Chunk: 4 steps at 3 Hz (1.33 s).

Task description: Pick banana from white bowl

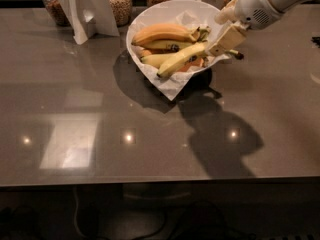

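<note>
The white bowl stands at the back middle of the dark table, lined with crumpled white paper. The long, pale yellow-green banana lies across the bowl's front, sloping up to the right, with its dark stem tip past the rim. A plumper orange-yellow banana and shorter bananas lie behind it. My gripper comes in from the upper right and sits at the long banana's stem end, covering that part of it.
Glass jars of grains and a white folded card stand are behind and left of the bowl. The bowl's paper lining hangs over the front rim. The arm casts a large shadow on the table.
</note>
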Available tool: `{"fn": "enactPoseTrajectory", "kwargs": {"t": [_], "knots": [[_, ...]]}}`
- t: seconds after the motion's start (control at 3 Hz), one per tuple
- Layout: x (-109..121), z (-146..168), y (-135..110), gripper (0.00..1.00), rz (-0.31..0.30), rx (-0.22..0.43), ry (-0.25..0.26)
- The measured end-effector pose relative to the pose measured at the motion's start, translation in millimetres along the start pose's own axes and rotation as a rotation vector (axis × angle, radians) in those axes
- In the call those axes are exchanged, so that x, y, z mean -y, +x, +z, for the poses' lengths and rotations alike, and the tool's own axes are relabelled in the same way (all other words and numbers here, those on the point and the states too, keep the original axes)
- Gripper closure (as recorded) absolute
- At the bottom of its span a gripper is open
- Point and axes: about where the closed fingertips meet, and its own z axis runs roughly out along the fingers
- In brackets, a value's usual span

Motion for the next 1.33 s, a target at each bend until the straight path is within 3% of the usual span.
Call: {"fn": "enactPoseTrajectory", "kwargs": {"t": [1.33], "knots": [[-4.7,40.5,-6.5,0.44,-0.025,0.029,-0.048]]}}
